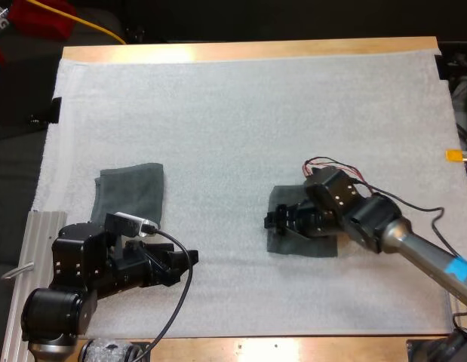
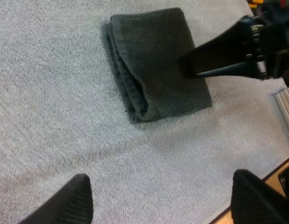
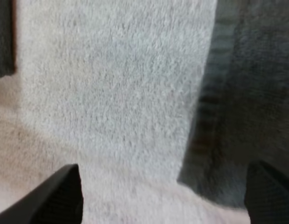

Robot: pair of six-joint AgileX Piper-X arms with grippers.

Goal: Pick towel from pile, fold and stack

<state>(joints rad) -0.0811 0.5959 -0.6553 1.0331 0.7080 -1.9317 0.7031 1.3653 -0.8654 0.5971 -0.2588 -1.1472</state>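
A folded dark grey-green towel point(image 1: 131, 192) lies on the white mat point(image 1: 241, 113) at the left. A second folded towel point(image 1: 305, 235) lies right of centre. My right gripper point(image 1: 272, 220) is low over this towel's left edge. In the right wrist view its fingers stand open point(image 3: 165, 200), one over the towel's border point(image 3: 247, 93) and the other over bare mat. My left gripper point(image 1: 184, 260) hovers open point(image 2: 163, 205) above the mat near the front. From there I see the second towel point(image 2: 153, 60) with my right gripper point(image 2: 188, 65) at it.
A metal rail point(image 1: 37, 241) runs along the table's left front side. The wooden table edge point(image 1: 293, 348) lies close in front of both arms. Wide bare mat stretches between the towels and toward the back.
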